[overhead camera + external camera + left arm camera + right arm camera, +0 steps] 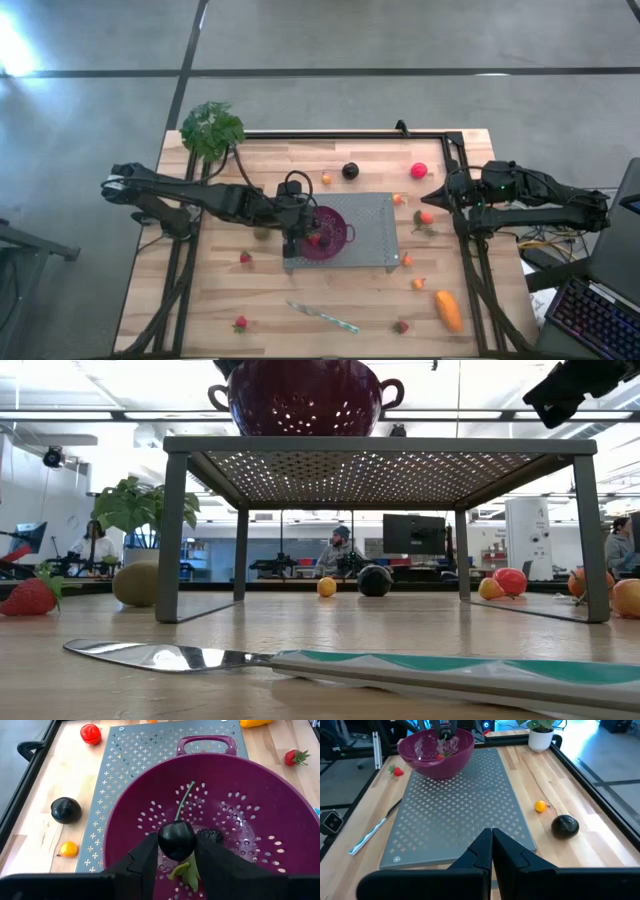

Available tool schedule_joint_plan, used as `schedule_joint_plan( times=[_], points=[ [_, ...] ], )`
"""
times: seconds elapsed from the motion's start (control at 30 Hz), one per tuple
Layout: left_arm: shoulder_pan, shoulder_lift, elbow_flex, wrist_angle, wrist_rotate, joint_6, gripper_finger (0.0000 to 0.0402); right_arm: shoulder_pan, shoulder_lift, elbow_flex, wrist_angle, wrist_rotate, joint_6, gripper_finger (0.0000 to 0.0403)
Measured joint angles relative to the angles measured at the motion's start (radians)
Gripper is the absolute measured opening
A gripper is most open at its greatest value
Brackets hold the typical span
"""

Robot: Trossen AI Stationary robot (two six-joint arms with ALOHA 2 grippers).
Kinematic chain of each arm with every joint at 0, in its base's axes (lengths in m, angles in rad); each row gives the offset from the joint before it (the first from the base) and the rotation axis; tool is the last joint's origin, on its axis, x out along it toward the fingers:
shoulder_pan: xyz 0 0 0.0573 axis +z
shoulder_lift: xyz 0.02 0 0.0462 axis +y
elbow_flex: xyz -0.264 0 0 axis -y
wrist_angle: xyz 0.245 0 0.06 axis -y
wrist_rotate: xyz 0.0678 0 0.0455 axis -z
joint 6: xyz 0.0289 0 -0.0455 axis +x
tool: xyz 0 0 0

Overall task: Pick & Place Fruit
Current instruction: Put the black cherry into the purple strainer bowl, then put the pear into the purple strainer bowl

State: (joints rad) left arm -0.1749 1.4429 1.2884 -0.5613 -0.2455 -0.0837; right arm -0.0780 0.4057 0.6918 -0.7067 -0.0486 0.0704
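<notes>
A purple colander stands on the left part of a grey perforated stand at the table's middle. My left gripper reaches in over the bowl from the table's left and is opening around a dark cherry with a long green stem. A small dark berry lies on the bowl's holed bottom. A green leafy bit shows under the cherry. My right gripper hangs shut and empty just off the stand's right end. A dark plum and a tiny orange piece rest on the table beyond the stand. My left gripper has the cherry's round body between its two fingers, one on each side. The fingers slant down into the colander from the table's left. The stem sticks out ahead, away from the fingers. Whether the cherry touches the bowl's bottom I cannot tell.
Loose fruit lies around the stand: a pink-red ball, an oblong orange one, a kiwi and strawberries. A knife lies near the front edge. A leafy plant stands at the far left corner.
</notes>
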Motion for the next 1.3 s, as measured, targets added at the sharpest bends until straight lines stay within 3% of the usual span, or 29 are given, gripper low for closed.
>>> schedule_joint_plan(
  times=[0.2,0.33,0.73,0.93,1.1,1.3],
  points=[
    [0.000,0.000,0.000,0.000,0.001,0.008,0.0193,0.000,0.000,0.000,-0.001,0.000,0.000,0.0008],
    [0.000,-0.001,0.002,-0.002,0.001,0.057,0.0209,0.000,0.000,0.000,-0.001,-0.001,-0.003,0.0008],
    [-0.010,-0.145,0.046,-0.017,-0.027,0.060,0.0206,0.000,0.002,0.000,0.000,-0.003,0.000,0.0008],
    [-0.034,-0.284,0.044,-0.033,-0.112,0.044,0.0206,0.000,0.002,0.000,0.001,-0.003,0.000,0.0009],
    [-0.046,-0.369,0.033,-0.034,-0.161,-0.033,0.0206,0.000,0.002,0.000,0.002,-0.003,0.000,0.0009],
    [-0.050,-0.382,0.031,-0.035,-0.165,-0.103,0.0206,0.000,0.002,0.000,0.002,-0.003,-0.002,0.0009]
  ],
)
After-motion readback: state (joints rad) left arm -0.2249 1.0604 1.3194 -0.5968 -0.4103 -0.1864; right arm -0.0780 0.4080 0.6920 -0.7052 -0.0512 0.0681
